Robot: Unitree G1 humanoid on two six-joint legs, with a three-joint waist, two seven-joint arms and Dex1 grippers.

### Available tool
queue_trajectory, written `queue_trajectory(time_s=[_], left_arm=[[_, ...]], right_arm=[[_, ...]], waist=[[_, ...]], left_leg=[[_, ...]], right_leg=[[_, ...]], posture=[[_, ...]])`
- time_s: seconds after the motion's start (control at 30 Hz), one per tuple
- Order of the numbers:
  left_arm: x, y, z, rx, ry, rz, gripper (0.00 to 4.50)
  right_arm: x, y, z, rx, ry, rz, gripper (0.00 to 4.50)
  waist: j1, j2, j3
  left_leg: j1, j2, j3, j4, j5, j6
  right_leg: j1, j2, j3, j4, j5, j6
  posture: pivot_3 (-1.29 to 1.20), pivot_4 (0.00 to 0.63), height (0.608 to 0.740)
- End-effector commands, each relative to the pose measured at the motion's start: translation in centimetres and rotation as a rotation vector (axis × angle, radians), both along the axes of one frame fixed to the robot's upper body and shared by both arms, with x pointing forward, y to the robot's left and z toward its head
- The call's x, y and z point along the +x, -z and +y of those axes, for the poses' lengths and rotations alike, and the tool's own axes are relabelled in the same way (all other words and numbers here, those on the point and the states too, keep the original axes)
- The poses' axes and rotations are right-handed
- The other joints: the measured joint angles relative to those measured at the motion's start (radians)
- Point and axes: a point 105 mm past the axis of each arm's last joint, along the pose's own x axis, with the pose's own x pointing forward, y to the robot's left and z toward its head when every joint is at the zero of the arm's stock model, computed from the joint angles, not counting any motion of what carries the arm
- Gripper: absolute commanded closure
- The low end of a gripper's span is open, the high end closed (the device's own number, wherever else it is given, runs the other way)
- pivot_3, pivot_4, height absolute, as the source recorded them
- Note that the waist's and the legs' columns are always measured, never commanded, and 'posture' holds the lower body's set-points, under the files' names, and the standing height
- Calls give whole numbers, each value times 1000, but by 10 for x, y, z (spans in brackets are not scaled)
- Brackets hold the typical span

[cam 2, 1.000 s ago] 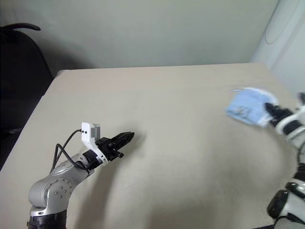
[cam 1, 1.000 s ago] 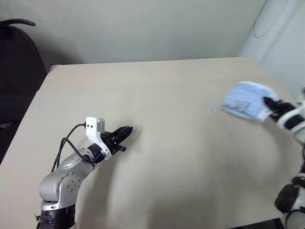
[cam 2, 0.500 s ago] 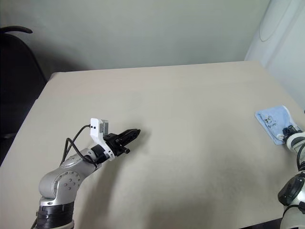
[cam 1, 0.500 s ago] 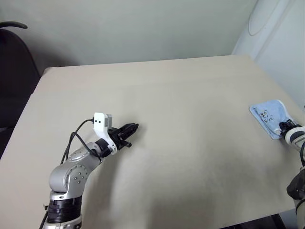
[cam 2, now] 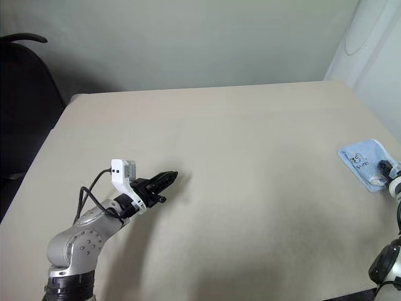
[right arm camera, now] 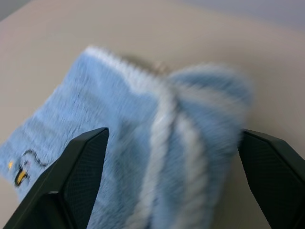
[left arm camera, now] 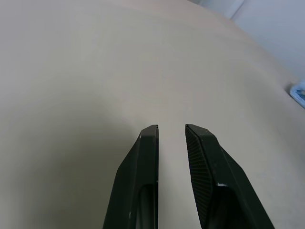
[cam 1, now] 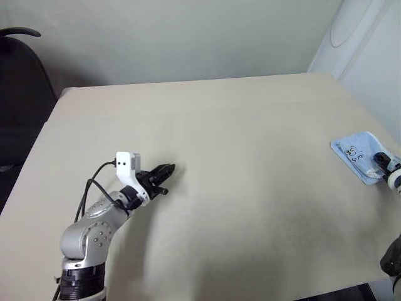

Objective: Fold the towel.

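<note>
Releasing: the right gripper [right arm camera: 174, 176] stands spread wide around the towel [cam 1: 358, 152], its fingers [right arm camera: 78, 169] clear of the cloth.
Towel's place: far right edge of the table [cam 1: 238, 163], lying down, bunched at the gripper's end.
Left gripper [cam 1: 164, 173]: narrow gap, holding nothing, well apart from the towel.
Next move: probably leave it lying there and draw back.
Materials: fluffy blue terry, white corded edging, small dark printed motif; smooth beige tabletop.
</note>
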Motion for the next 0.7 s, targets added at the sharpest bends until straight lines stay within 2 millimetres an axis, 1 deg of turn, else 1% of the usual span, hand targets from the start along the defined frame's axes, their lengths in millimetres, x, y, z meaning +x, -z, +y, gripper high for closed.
queue_trajectory(time_s=[0.03,0.07,0.1,0.13,0.2,0.23,0.27,0.3,0.33,0.37,0.4,0.43,0.5,0.53,0.6,0.7], left_arm=[[7,-11,6,48,-38,-61,3515],[10,-11,9,70,-60,-70,3515],[15,-11,16,104,-106,-82,3515],[20,-11,24,142,-154,-95,3515],[28,-13,42,256,-247,-137,3515],[31,-15,48,309,-274,-163,3515],[32,-15,50,338,-284,-185,3515],[32,-16,52,351,-287,-199,3515],[31,-16,52,365,-279,-214,3515],[31,-16,52,367,-272,-223,3515],[30,-16,52,369,-268,-229,3515],[29,-16,52,361,-266,-237,3515],[28,-16,50,341,-261,-241,3515],[28,-15,50,336,-259,-242,3515],[27,-14,49,336,-251,-241,3515],[24,-13,43,343,-242,-243,3515]], right_arm=[[-10,-31,-15,-162,62,-20,44],[-12,-37,-17,-225,71,-16,44],[-10,-48,-13,-327,50,-23,44],[-5,-58,-4,-413,5,-37,44],[12,-77,37,-578,-191,-104,44],[21,-83,64,-625,-307,-147,44],[30,-86,98,-626,-448,-203,44],[34,-88,121,-617,-538,-239,44],[38,-88,152,-600,-661,-273,44],[41,-85,176,-562,-750,-298,44],[43,-84,191,-537,-800,-310,44],[45,-77,212,-498,-881,-316,44],[51,-62,242,-455,-979,-303,44],[53,-57,253,-441,-1007,-295,44],[56,-47,268,-430,-1057,-287,44],[58,-42,284,-387,-1122,-305,44]], waist=[[0,0,0],[0,0,0],[-1,0,0],[-1,0,0],[-5,1,0],[-11,1,0],[-21,2,0],[-29,1,0],[-34,0,0],[-36,-1,0],[-36,-2,0],[-35,-2,0],[-31,-2,0],[-26,-2,0],[-14,-2,0],[-6,-2,0]], left_leg=[[0,0,0,0,0,0],[0,0,0,0,0,0],[0,0,0,0,0,0],[0,0,0,0,0,0],[0,0,0,0,0,0],[0,0,0,0,0,0],[0,0,0,0,0,0],[1,0,0,0,-1,1],[1,0,-1,0,-1,2],[0,0,-1,0,-1,1],[0,0,-1,0,-1,1],[0,0,-2,1,-1,1],[-1,0,-3,1,-1,1],[-2,0,-4,1,-1,1],[-3,0,-5,1,-1,0],[-7,-1,-6,1,0,-1]], right_leg=[[0,0,0,0,0,0],[0,0,0,0,0,0],[0,0,0,0,0,0],[0,0,0,0,0,0],[0,0,0,0,0,0],[-1,0,0,0,0,0],[-1,0,0,0,0,-1],[-1,1,1,0,1,-1],[-1,3,1,-1,1,-2],[-1,4,1,-1,1,-2],[-1,4,1,-1,1,-2],[-1,4,1,-2,1,-1],[-2,4,2,-3,1,-1],[-2,4,2,-3,1,0],[-3,4,1,-3,1,0],[-6,3,1,-3,1,0]], posture=[[0,150,740],[0,150,740],[0,150,740],[0,150,740],[0,150,740],[0,150,740],[0,150,740],[0,150,740],[0,150,740],[0,150,740],[0,150,740],[0,150,740],[0,150,740],[0,150,740],[0,150,740],[0,150,740]])
